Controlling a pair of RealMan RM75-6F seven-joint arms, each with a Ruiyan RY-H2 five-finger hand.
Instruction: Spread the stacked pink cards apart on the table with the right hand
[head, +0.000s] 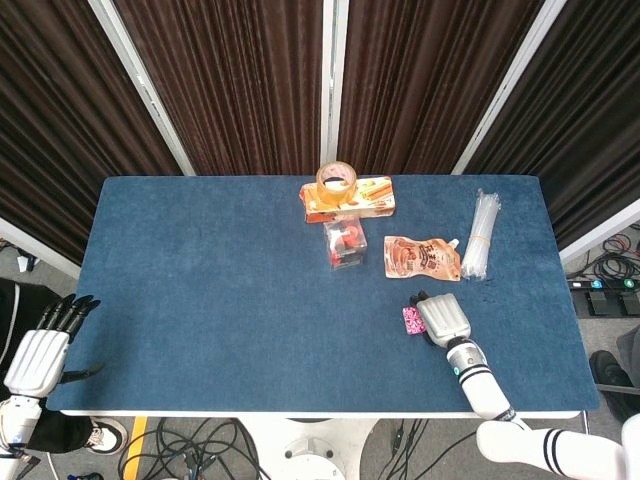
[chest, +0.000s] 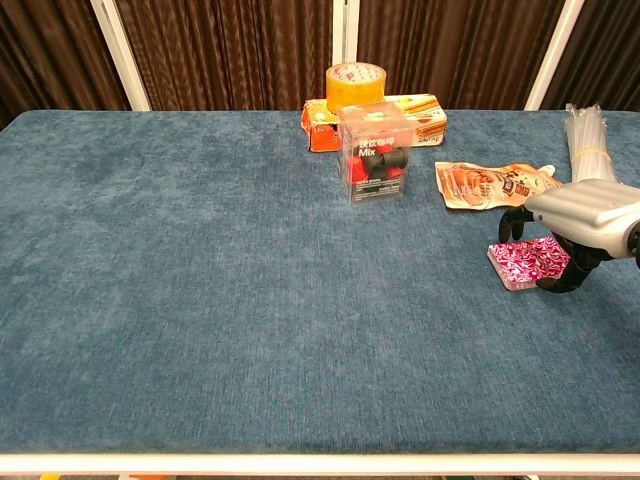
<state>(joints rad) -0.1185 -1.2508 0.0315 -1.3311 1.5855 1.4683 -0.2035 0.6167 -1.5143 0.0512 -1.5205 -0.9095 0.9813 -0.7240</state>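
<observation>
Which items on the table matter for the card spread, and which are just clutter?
Job:
- stacked pink cards, one neat pile on the table
- right hand, over the pile, fingers curled down at its edges

Lying about:
- roll of tape on the orange box
- clear box
- orange pouch
- bundle of clear straws
- left hand, off the table edge

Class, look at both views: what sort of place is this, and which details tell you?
Probably a robot test room: a blue cloth table boxed in by dark curtains, loose cables on the floor beneath.
</observation>
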